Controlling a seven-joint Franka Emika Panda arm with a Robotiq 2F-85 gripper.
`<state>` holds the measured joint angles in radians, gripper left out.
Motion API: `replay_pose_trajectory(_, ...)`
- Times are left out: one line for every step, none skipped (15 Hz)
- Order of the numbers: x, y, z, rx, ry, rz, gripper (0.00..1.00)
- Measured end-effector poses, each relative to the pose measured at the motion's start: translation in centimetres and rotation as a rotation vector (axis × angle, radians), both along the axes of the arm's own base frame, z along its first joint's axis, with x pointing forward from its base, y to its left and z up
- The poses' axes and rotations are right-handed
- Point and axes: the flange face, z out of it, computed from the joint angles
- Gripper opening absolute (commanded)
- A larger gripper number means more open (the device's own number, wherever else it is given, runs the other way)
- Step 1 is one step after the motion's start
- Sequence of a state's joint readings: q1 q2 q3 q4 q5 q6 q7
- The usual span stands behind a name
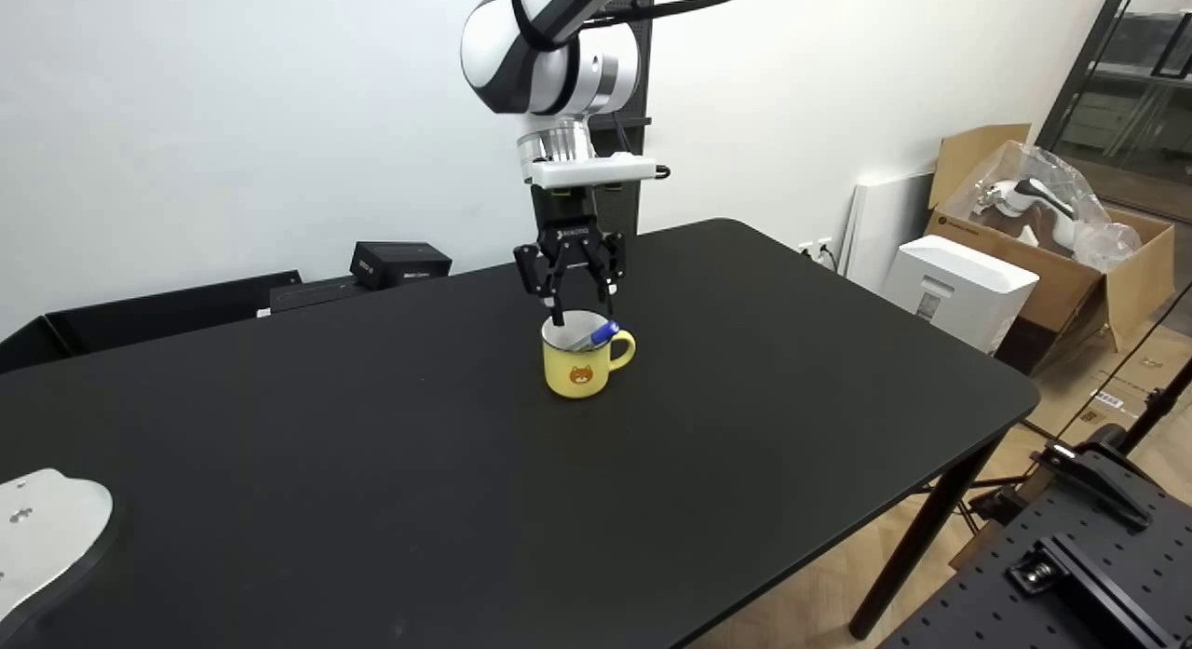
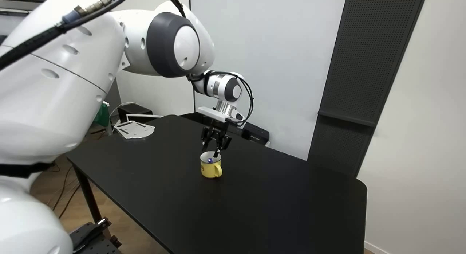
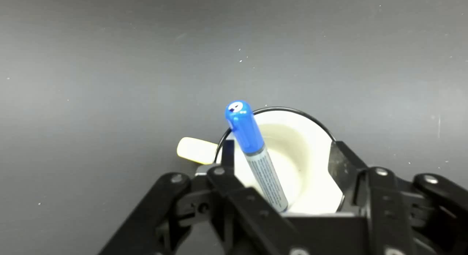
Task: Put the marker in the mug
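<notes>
The yellow mug stands upright on the black table in both exterior views; the wrist view looks down on its white inside. The marker is in the mug, tilted, its blue cap sticking out past the rim on the handle side. It also shows in an exterior view and in the wrist view, where its lower end reaches inside the mug. My gripper is open just above the mug's mouth, also in an exterior view. In the wrist view its fingers are apart, with nothing gripped.
Black boxes stand along the table's wall-side edge. A light metal plate lies at a table end, also seen in an exterior view. A cardboard box and a white bin stand off the table.
</notes>
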<state>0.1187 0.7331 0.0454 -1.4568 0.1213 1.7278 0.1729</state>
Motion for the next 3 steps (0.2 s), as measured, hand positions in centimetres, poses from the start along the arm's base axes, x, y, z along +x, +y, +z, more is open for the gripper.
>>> replay_pose_trajectory(0.06,-0.10,0.05,-0.002,-0.001,-0.003,1.00)
replay_pose_trajectory(0.14,-0.17,0.09,-0.003,-0.006,-0.006,1.00)
replay_pose_trajectory(0.27,-0.22,0.17,-0.004,-0.015,-0.006,1.00)
